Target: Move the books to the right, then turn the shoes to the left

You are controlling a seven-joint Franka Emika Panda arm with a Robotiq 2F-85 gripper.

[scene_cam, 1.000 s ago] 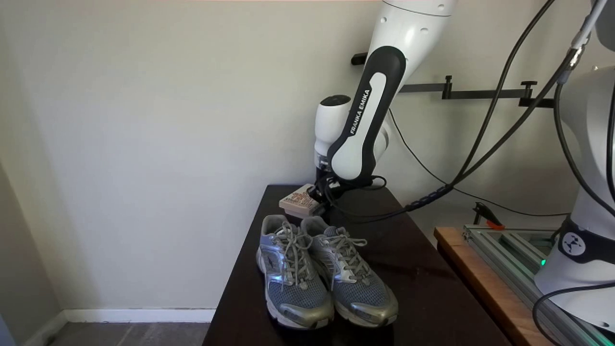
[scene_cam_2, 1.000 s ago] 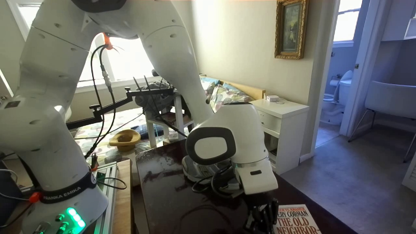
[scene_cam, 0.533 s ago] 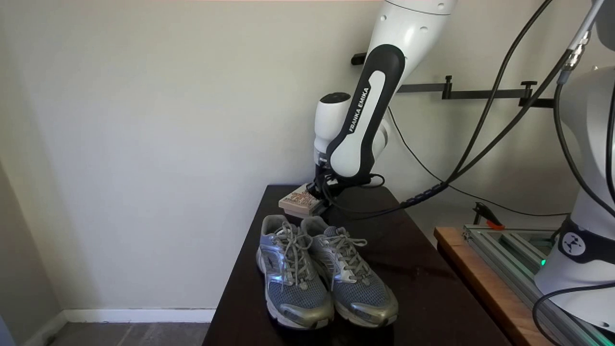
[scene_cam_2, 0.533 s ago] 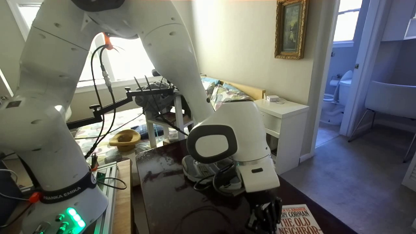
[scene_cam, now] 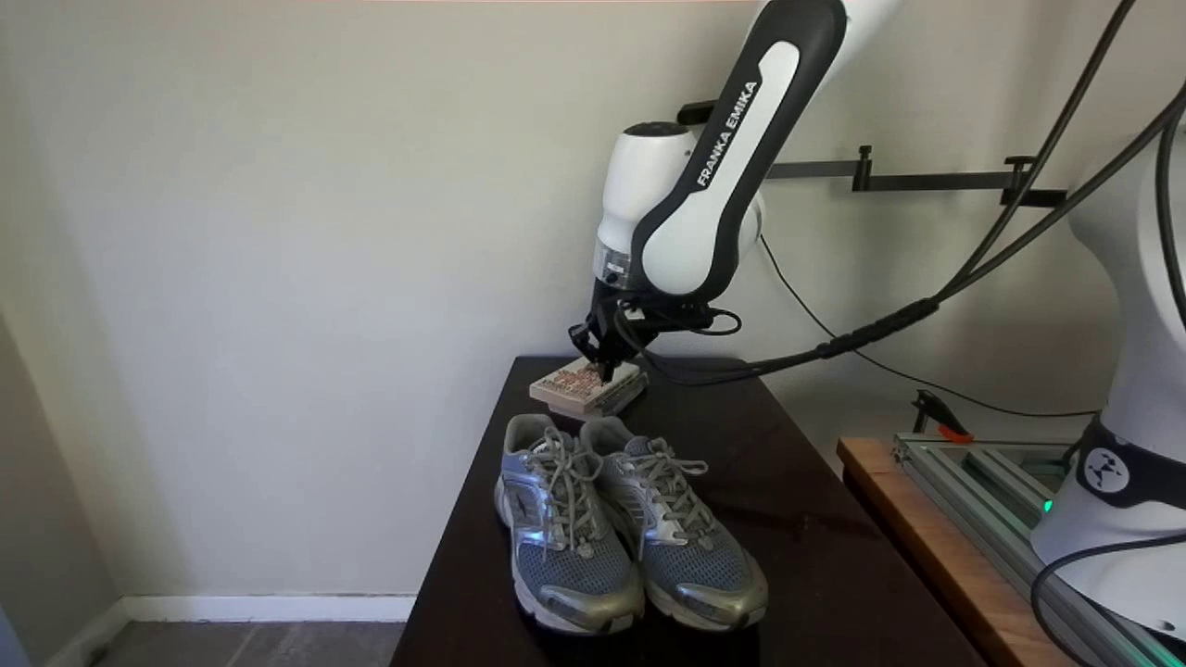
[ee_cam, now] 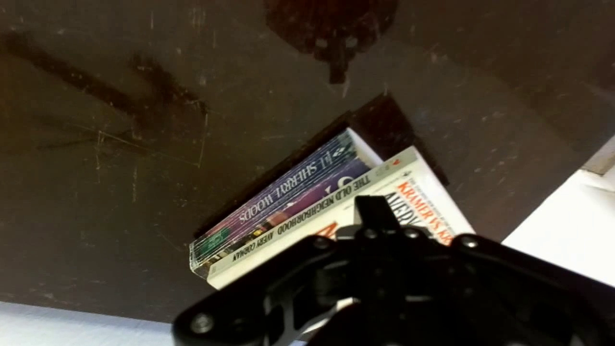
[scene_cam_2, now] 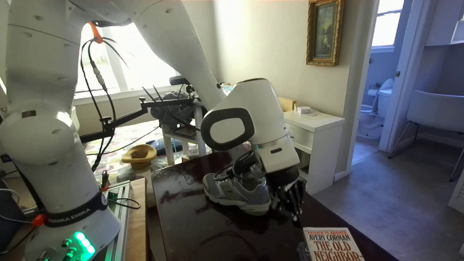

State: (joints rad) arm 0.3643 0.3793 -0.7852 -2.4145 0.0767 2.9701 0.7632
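Claw (ee_cam: 375, 204) closed, tips together, holding nothing; in the wrist view it fills the lower right and covers part of the books (ee_cam: 310, 211), which lie about the centre. Two are stacked, the upper one askew on the lower. Both spines stand upside down there: the upper reads THE OLD NEIGHBORHOOD, AVERY CORMAN, the lower SHERRYL WOODS, its further lettering partly covered. In an exterior view the pale top cover (scene_cam_2: 331, 243) sits at lower right, cut by the bottom edge, and reads KRAMER VS. KRAMER, AVERY CORMAN, THE OLD NEIGHBOR-; the claw's tip is above and left of it, a gap showing between. The shoes (scene_cam: 598, 528) stand side by side in the lower middle of an exterior view, toes toward the bottom edge, on the dark table (scene_cam: 825, 574), the books just beyond their heels. In an exterior view FRANKA EMIKA runs up the arm (scene_cam: 732, 167), upper right of centre, and a round white logo (scene_cam: 1106, 470) sits near the right edge; the same name, first letter unclear, is on a black band (scene_cam_2: 74, 215) at lower left in an exterior view
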